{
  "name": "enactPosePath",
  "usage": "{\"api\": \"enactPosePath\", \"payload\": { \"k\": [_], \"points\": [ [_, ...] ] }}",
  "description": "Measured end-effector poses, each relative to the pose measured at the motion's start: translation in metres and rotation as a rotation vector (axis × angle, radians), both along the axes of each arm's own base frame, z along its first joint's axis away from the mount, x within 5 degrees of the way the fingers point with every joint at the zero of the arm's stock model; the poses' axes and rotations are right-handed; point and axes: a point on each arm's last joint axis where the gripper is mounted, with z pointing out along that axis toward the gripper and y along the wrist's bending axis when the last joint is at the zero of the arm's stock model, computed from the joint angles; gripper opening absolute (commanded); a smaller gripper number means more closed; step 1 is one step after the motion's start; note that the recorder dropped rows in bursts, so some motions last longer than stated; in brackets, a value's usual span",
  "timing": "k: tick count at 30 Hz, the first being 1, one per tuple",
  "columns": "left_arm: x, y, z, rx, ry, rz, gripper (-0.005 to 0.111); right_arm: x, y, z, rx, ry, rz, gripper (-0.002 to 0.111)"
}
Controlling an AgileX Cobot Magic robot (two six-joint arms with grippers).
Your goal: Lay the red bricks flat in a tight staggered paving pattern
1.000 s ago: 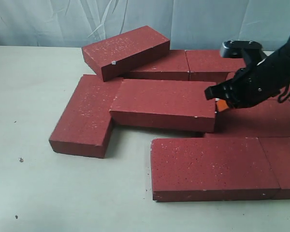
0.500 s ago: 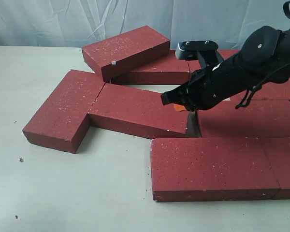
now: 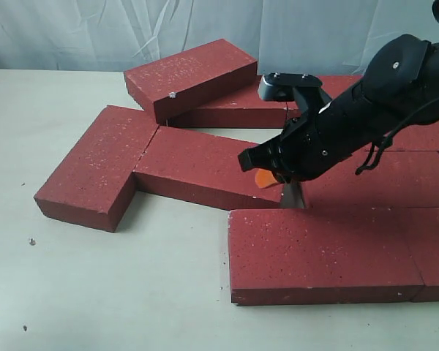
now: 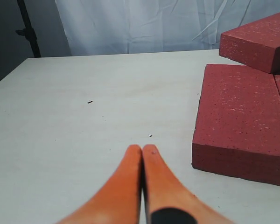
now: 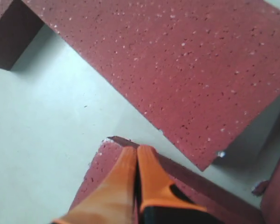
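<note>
The right gripper (image 3: 265, 178) was clenched on nothing, its orange tips meeting above the corner of the front brick (image 3: 322, 252), just beside the end of the angled middle brick (image 3: 205, 164). The left gripper (image 4: 142, 150) was likewise pinched closed and empty over the table (image 4: 84, 116), near the leftmost brick (image 4: 242, 112).

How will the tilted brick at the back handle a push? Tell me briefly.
The tilted brick looks solid and thick, so probably stiff and heavy. Its rough, speckled face likely drags rather than slides. It leans on a back-row brick, so a shove may drop it flat; its white chip suggests brittle edges.
</note>
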Motion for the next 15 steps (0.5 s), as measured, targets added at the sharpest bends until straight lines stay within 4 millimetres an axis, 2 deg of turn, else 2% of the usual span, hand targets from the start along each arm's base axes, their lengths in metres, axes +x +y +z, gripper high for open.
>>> {"api": "enactPosePath", "payload": {
  "k": [5, 15],
  "points": [
    [0.0, 0.0, 0.0, 0.0, 0.0, 0.0, 0.0, -0.001, 0.0, -0.002, -0.001, 0.022, 0.011, -0.001],
    [0.0, 0.0, 0.0, 0.0, 0.0, 0.0, 0.0, 0.011, 0.001, -0.025, -0.033, 0.013, -0.033, -0.001]
  ]
}}
